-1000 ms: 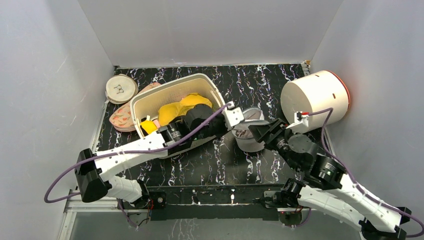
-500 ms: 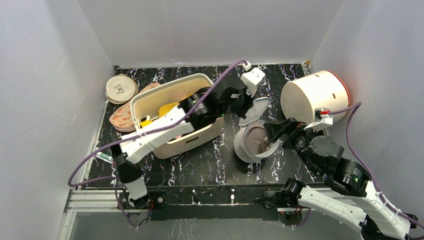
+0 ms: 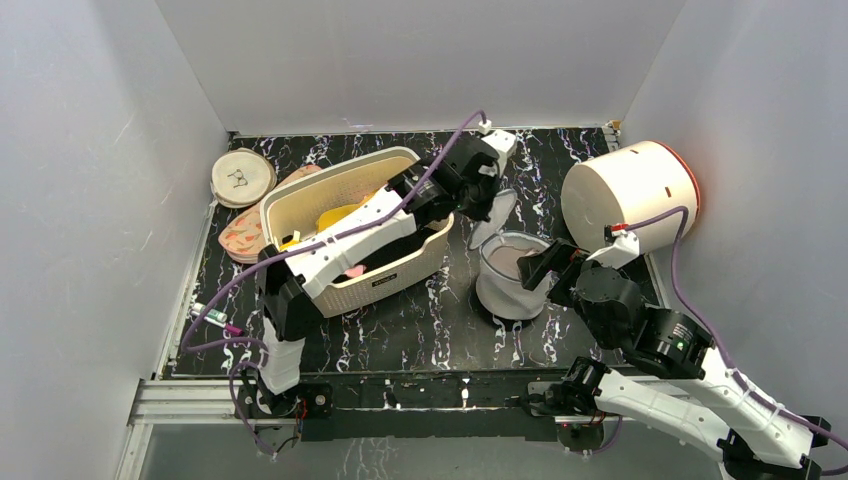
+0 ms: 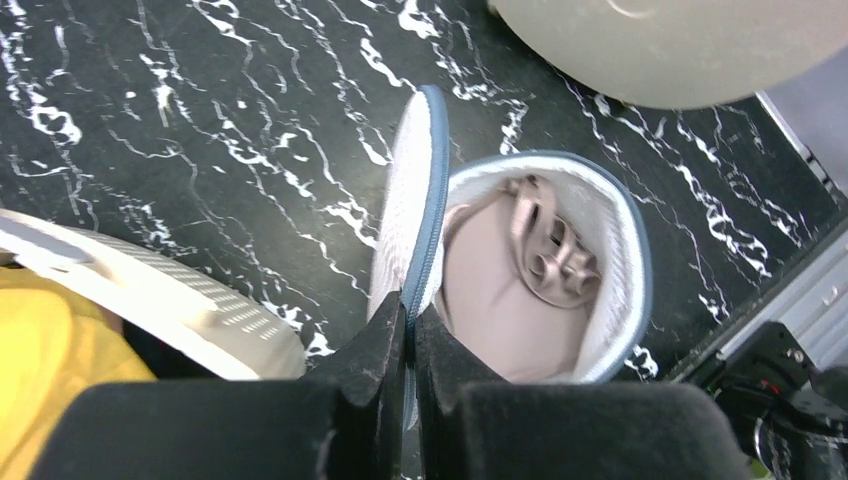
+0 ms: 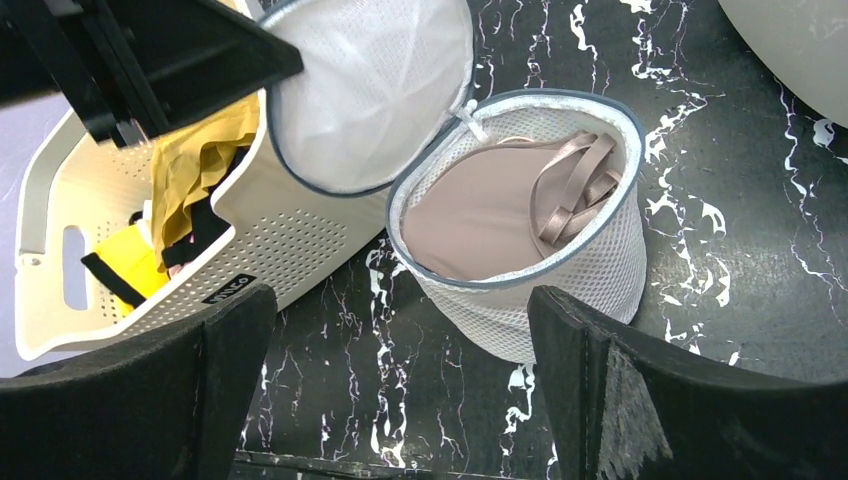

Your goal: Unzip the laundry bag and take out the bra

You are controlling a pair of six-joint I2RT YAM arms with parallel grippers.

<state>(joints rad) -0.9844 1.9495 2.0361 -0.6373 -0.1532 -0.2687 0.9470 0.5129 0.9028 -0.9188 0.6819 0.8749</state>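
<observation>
The laundry bag (image 3: 503,292) stands with its mouth open beside the basket, its mesh wall (image 5: 560,270) facing my right wrist camera. Its round lid (image 3: 498,212) is flipped up. My left gripper (image 3: 487,203) is shut on the lid's blue zip edge (image 4: 412,300); in the right wrist view the lid (image 5: 370,90) partly hides the basket. The pale pink bra (image 5: 480,215) lies inside the bag, straps folded on top (image 4: 545,255). My right gripper (image 3: 543,270) hovers wide open just near of the bag (image 5: 400,330), holding nothing.
A cream perforated basket (image 3: 300,195) with a yellow bra (image 5: 200,160) sits left of the bag. A large white drum (image 3: 625,195) lies at the right. A cream disc (image 3: 242,177) and a pink patterned disc (image 3: 245,235) lie at the far left.
My left arm lifted the lid up and back, away from the bag's mouth. My right gripper opened wide and drew back from the bag's rim.
</observation>
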